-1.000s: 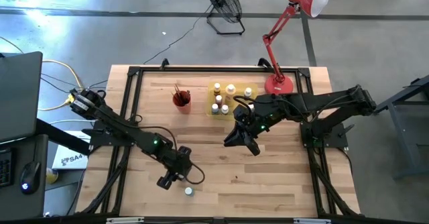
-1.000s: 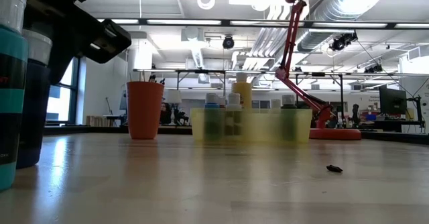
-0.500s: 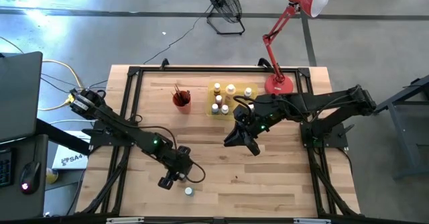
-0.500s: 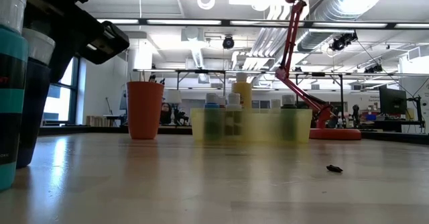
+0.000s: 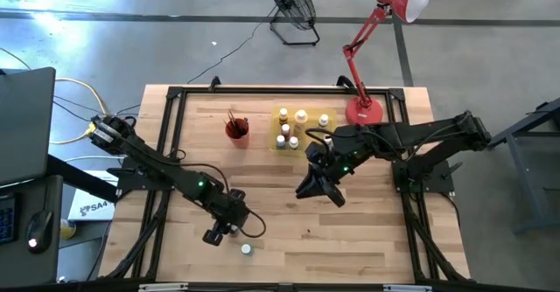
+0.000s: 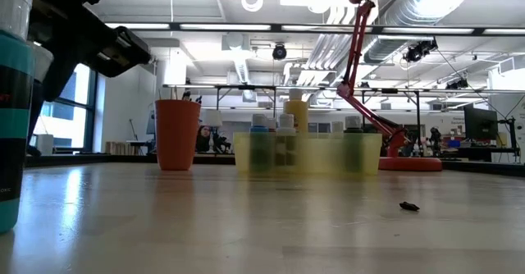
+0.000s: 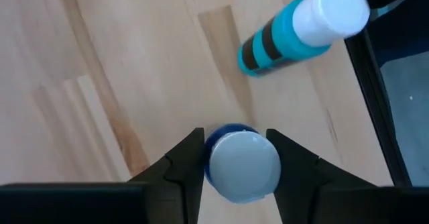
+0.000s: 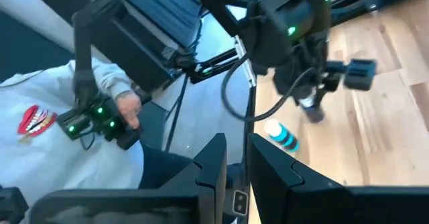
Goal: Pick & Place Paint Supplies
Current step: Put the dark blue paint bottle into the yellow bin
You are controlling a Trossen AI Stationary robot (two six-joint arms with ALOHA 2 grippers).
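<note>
Here the left gripper is shown near the front of the wooden table, its two dark fingers closed against the sides of a blue bottle with a pale cap, which is clasped between them. In the left wrist view a second bottle, banded teal and black with a white cap, is seen standing on the table near the held one, close to the table's black frame. From above, this teal bottle is seen just in front of the left gripper, apart from it. In the low view it fills the picture's left edge, with the left arm dark above it.

The right gripper is held over the middle of the table, in front of the yellow tray; in the right wrist view its fingers are seen drawn nearly together with only a narrow gap, and nothing is held between them. Several pale-capped bottles are seen standing in the tray. Beside the tray stands a red cup with dark-handled brushes in it, and a red desk lamp stands at the table's far right. A person in a pale shirt is visible beyond the table in the right wrist view.
</note>
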